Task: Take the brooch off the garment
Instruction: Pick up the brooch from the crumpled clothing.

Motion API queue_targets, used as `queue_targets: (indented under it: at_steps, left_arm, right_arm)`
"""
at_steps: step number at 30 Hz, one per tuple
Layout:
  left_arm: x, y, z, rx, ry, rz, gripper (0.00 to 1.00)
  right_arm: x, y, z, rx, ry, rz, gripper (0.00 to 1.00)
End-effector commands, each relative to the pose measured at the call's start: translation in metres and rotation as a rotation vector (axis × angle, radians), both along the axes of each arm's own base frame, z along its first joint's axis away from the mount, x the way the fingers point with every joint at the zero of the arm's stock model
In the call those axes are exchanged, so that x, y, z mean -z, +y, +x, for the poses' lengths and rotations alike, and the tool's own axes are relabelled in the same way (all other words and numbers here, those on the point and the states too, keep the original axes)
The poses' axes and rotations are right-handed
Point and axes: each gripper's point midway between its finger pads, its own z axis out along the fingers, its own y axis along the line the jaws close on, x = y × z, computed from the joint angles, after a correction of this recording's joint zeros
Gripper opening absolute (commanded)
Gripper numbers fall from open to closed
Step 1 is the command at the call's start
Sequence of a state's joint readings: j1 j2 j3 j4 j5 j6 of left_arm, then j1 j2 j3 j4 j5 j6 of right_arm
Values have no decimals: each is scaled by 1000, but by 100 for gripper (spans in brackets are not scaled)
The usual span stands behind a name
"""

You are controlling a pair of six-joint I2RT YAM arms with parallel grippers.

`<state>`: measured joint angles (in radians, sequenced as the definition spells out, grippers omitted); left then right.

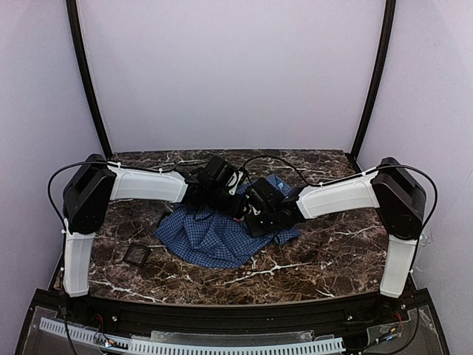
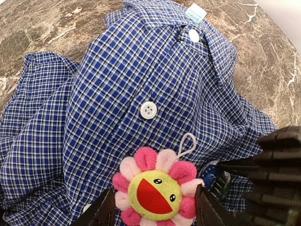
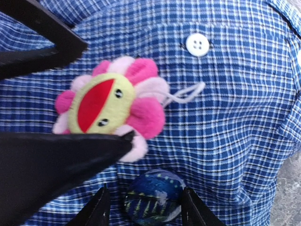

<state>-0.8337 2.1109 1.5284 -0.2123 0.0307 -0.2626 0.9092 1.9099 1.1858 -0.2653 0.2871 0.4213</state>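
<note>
Brooch (image 2: 151, 192) lies on the garment (image 2: 141, 70) between the jaws of my left gripper (image 2: 154, 201), pinched or not I cannot tell, while my right gripper (image 3: 145, 194) is spread around a blue badge (image 3: 153, 200); this looks like the grasping step, which next needs a firm pinch and a gentle pull.

Fingers (image 2: 209, 214) close beside brooch (image 2: 155, 188); free tabletop (image 1: 332, 251) around garment (image 1: 214, 237).

- No words, numbers or brand names can be read in any of the three views.
- A small light-blue tag (image 2: 195, 12) at the collar of the checked shirt (image 2: 141, 66) carries dark print, too small and blurred to make out.
- The flower brooch (image 2: 155, 188) shows only a face on its yellow-green centre: two black dot eyes and a wide red mouth, with no lettering.
</note>
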Motion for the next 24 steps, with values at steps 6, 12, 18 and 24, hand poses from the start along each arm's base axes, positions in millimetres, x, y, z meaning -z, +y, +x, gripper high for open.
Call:
queue_targets:
  at_steps: [6,12,18,24]
  left_arm:
    - [-34,0,1,-3,-34,-63,59]
    - [-41,3,2,-17,-48,-65,60]
    - [-55,7,2,-29,-66,-77,65]
    - [-92,12,-1,-33,-106,-119,82]
  right_arm:
    - [15,-3,0,10,-56,-151,43]
    - [12,-16,6,87,-85,-191,26]
    - [-13,-18,8,129,-113,-144,3]
    - [-41,-19,13,158,-110,-32,0]
